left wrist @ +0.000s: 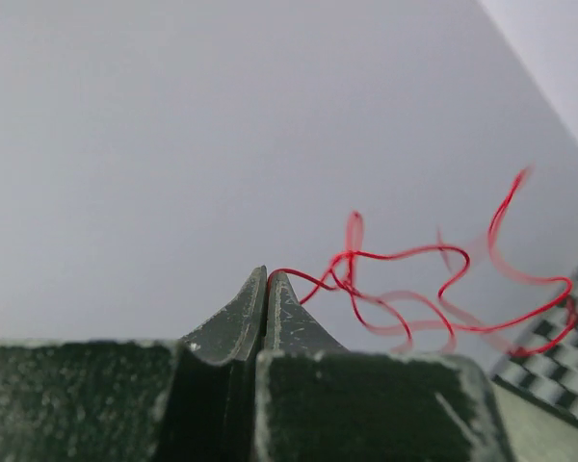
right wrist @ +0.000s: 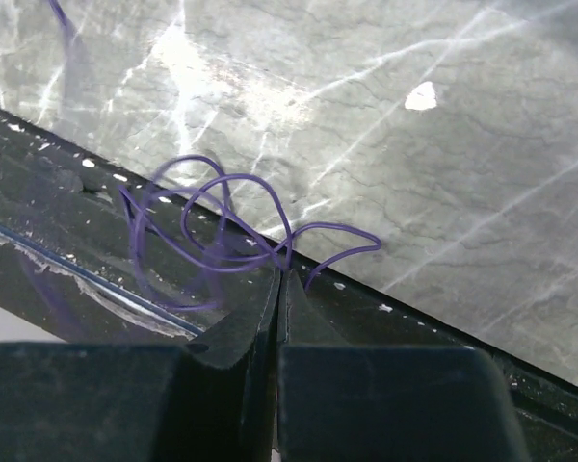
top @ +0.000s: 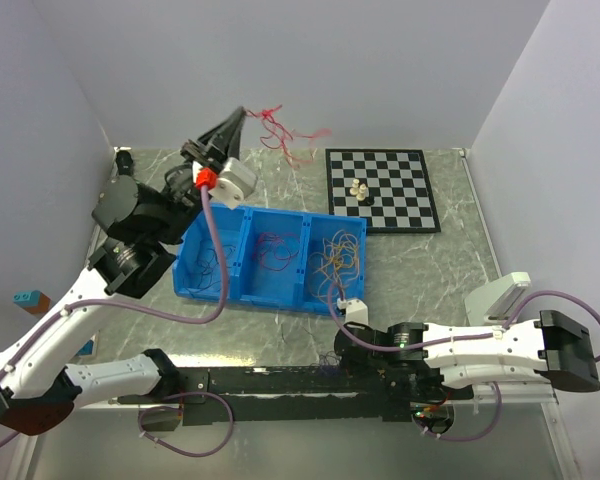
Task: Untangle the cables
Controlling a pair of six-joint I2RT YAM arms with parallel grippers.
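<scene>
The left jaws, raised near the back wall, are clenched on a red cable [left wrist: 350, 255] whose airborne loops blur toward the far end. The right jaws pinch a purple cable [right wrist: 342, 227] at the table's [top: 450, 270] near edge. Its left loops are smeared, barely traceable from above.

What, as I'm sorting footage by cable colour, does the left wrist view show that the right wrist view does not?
Only the left wrist view: a red cable clamped by the left gripper, curling through the air before a plain wall, with a corner of the chessboard at the right. Only the right wrist view: a purple cable clamped by the right gripper, looped over the black rail and the marbled table. Both: shut jaws pinching one thin curly cable at the tips.
</scene>
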